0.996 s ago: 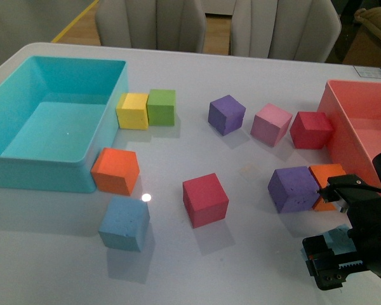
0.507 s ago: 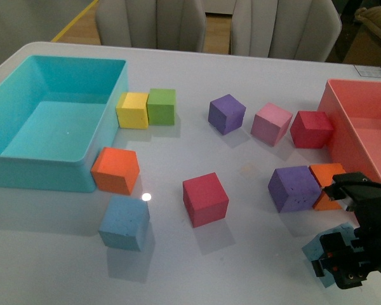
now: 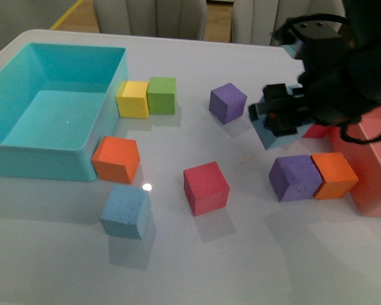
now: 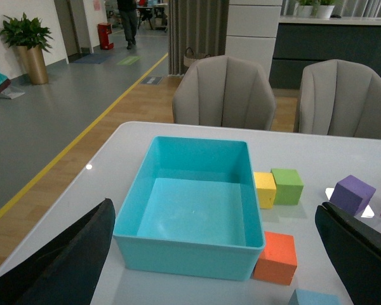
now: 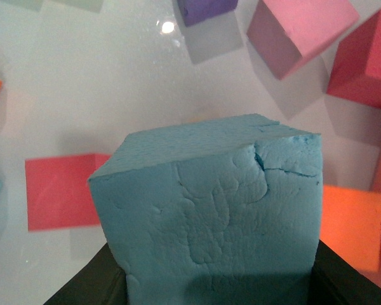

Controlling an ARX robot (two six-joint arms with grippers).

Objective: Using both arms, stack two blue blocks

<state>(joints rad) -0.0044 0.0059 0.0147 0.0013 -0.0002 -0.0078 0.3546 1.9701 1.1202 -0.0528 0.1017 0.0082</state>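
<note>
One blue block (image 3: 124, 212) sits on the white table near the front left, in front of an orange cube; its corner shows in the left wrist view (image 4: 314, 298). My right gripper (image 3: 276, 119) is shut on the other blue block (image 3: 268, 135) and holds it in the air above the table's right middle. That block fills the right wrist view (image 5: 209, 216), dented by the grip. My left gripper is out of the front view; in the left wrist view its two black fingers (image 4: 70, 264) stand wide apart and empty, facing the turquoise bin.
A turquoise bin (image 3: 13, 162) stands at the left, a salmon bin (image 3: 374, 184) at the right. Loose cubes lie about: yellow (image 3: 133, 99), green (image 3: 162, 95), orange (image 3: 116, 159), red (image 3: 205, 187), two purple (image 3: 227, 101), (image 3: 294, 178), another orange (image 3: 333, 175).
My right arm has lifted the blue block from the front right of the table and carried it up, back and left. The camera view has shifted slightly.
</note>
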